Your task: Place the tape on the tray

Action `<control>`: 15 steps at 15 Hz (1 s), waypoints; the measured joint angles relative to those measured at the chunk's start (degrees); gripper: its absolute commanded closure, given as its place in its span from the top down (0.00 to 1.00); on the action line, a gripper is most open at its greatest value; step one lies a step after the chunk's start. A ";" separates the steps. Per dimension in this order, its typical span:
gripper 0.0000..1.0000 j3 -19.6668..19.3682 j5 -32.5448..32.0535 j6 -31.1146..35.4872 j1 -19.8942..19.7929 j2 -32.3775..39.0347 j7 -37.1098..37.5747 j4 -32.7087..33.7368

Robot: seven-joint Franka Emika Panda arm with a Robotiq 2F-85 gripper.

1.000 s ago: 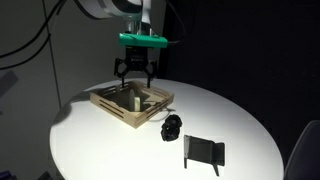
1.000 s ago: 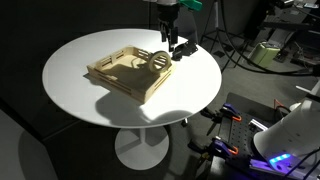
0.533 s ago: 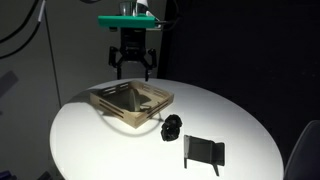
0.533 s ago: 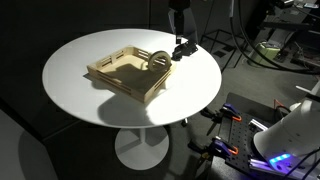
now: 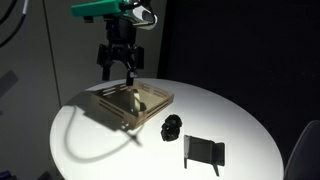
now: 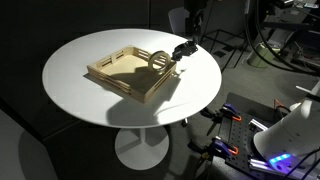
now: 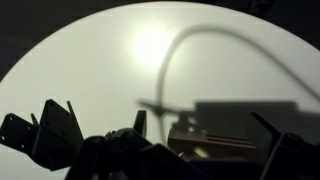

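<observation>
Propped on edge against a wall inside shallow square light-wood tray (image 6: pixel 118 82): thin cream ring-shaped tape (image 6: pixel 157 60), apparently delivered. Upper left of frame, black end effector (image 5: pixel 117 70) spread wide, empty, lifted clear.

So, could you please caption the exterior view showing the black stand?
Open claw above the tray on a round table, black lump and stand nearby.

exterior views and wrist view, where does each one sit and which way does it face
Exterior view: low beside the table, facing across it at the tray; the open claw hangs high above the table.
Exterior view: higher up, facing down on the whole table; the tape stands in the tray; the arm shows at the top edge and lower right.
Wrist view: faces down at the tabletop; the robot's own parts are too dark to tell.
Shared: both exterior views show the tray and table.
</observation>
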 measured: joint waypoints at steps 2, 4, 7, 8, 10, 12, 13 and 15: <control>1.00 -0.16 1.39 -2.27 -0.55 -1.58 4.51 -0.22; 1.00 -0.40 3.37 -3.99 -1.00 -3.78 7.92 -0.46; 1.00 -0.55 5.40 -4.57 -1.39 -8.26 11.80 -1.67; 1.00 -0.55 5.55 -4.57 -1.50 -9.82 12.78 -2.17; 1.00 -0.55 5.56 -4.54 -1.65 -12.85 13.43 -3.27; 1.00 -0.55 5.33 -4.42 -1.83 -15.37 13.36 -4.33; 1.00 -0.55 5.17 -4.33 -1.86 -16.52 13.05 -4.89; 1.00 -0.56 4.43 -4.31 -1.88 -18.53 11.05 -5.82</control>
